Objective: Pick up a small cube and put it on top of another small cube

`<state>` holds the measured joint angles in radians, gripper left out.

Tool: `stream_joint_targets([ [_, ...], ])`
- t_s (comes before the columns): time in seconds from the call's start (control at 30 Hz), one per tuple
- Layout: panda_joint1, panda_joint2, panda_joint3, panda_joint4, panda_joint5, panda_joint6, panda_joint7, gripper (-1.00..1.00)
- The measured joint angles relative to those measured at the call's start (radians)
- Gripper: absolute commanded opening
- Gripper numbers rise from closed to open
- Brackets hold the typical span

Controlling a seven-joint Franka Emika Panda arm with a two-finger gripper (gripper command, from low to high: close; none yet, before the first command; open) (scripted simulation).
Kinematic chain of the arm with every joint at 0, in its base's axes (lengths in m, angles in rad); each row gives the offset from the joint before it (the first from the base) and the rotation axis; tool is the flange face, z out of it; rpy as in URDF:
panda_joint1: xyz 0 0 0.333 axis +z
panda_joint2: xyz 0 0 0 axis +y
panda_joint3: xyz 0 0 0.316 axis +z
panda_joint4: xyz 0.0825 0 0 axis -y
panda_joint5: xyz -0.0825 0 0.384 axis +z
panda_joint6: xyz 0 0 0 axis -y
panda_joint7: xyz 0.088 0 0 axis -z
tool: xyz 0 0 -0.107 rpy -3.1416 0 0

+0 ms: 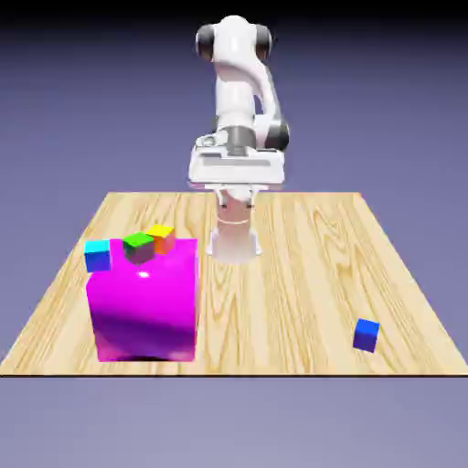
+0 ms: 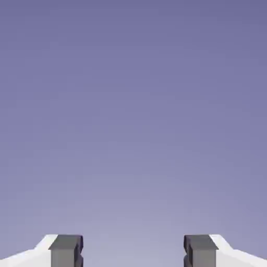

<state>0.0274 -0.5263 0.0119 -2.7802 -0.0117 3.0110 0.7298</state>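
Several small cubes are in the exterior view. A blue cube point(image 1: 366, 335) lies alone near the front right of the table. A cyan-topped blue cube point(image 1: 98, 256), a green cube point(image 1: 139, 247) and an orange cube point(image 1: 162, 238) cluster at the upper left edge of a large magenta cube point(image 1: 144, 302). Whether they rest behind it or on it I cannot tell. My gripper point(image 1: 238, 172) hangs high above the table's far middle, far from every cube. In the hand view my gripper point(image 2: 133, 251) is open, with only backdrop between its grey fingertips point(image 2: 66, 250).
The large magenta cube stands on the wooden table point(image 1: 292, 274) at the exterior view's left front. The robot's white base point(image 1: 233, 239) stands at the far middle of the table.
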Motion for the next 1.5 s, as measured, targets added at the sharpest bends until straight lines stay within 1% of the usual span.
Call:
stream_joint_targets([
  [0.9, 0.344, 0.976, 0.266, 0.666, -0.26, -0.58, -0.251, 0.0],
  [0.93, 0.344, 0.976, 0.266, 0.666, -0.26, -0.58, -0.251, 0.0],
  [1.07, 0.381, 1.121, 0.209, 0.681, -0.324, -0.452, -0.207, 0.0],
  [1.1, 0.381, 1.123, 0.208, 0.681, -0.325, -0.45, -0.206, -1.0],
  [1.17, 0.381, 1.123, 0.208, 0.681, -0.324, -0.45, -0.207, -1.0],
  [1.3, 0.345, 0.978, 0.265, 0.667, -0.259, -0.578, -0.252, -1.0],
  [1.5, 0.189, 0.761, 0.066, 0.643, -0.202, -0.762, -0.181, -1.0],
])
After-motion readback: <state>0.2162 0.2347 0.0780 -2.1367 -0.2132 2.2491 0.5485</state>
